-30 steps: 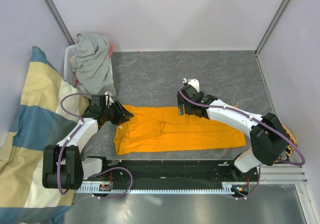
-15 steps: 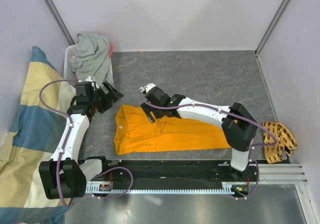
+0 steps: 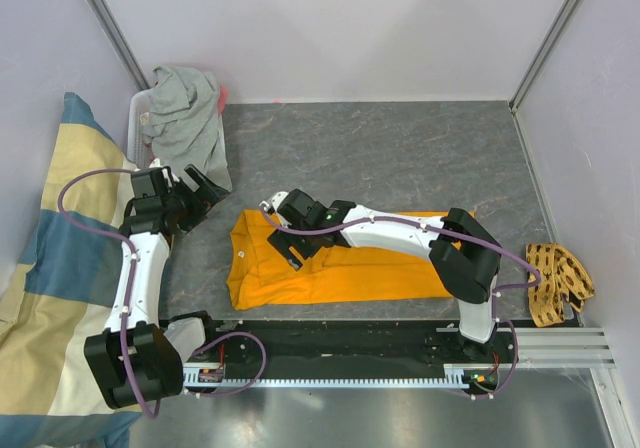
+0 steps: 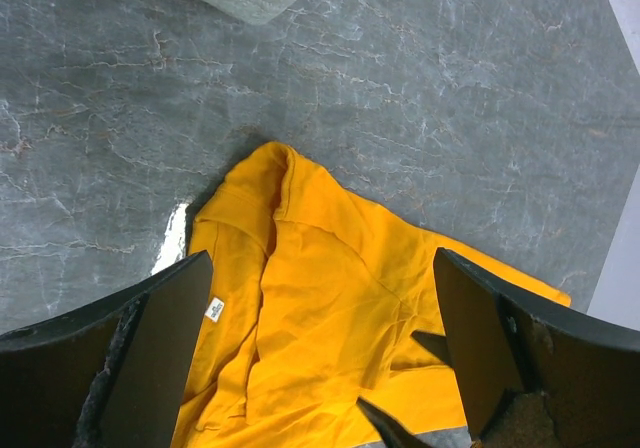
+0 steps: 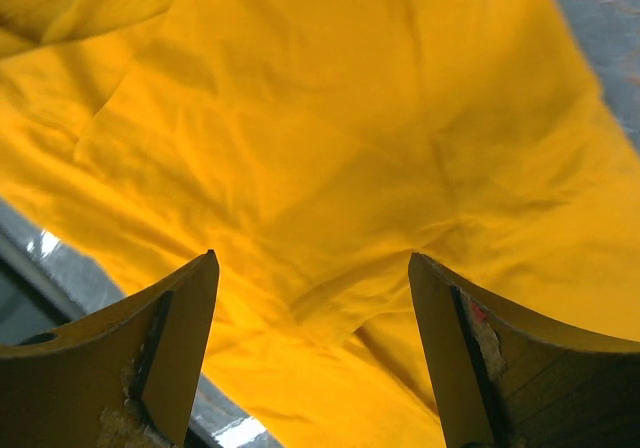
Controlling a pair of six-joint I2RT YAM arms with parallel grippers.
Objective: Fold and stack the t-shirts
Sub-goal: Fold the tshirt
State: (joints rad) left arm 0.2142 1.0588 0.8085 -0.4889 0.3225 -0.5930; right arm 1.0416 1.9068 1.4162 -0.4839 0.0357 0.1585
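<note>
Top external view: the orange t-shirt (image 3: 335, 280) lies partly folded on the grey table (image 3: 420, 148), near the front edge. The grey t-shirt (image 3: 185, 118) is heaped over a white bin (image 3: 137, 118) at the back left, beside a cream-and-blue cloth (image 3: 60, 218). The left gripper (image 3: 205, 193) hangs above bare table between the two shirts. The right gripper (image 3: 282, 240) reaches across to the orange shirt's left end. A tan woven piece (image 3: 555, 278) sits at the far right.

Left wrist view: the left gripper (image 4: 320, 358) has its jaws spread wide and holds nothing. Below it the orange t-shirt (image 4: 310, 298) shows a small white label (image 4: 214, 309).

Right wrist view: the right gripper (image 5: 310, 358) is wide open and empty, close over the rumpled orange t-shirt (image 5: 300, 148). Whether it touches the cloth cannot be told.
</note>
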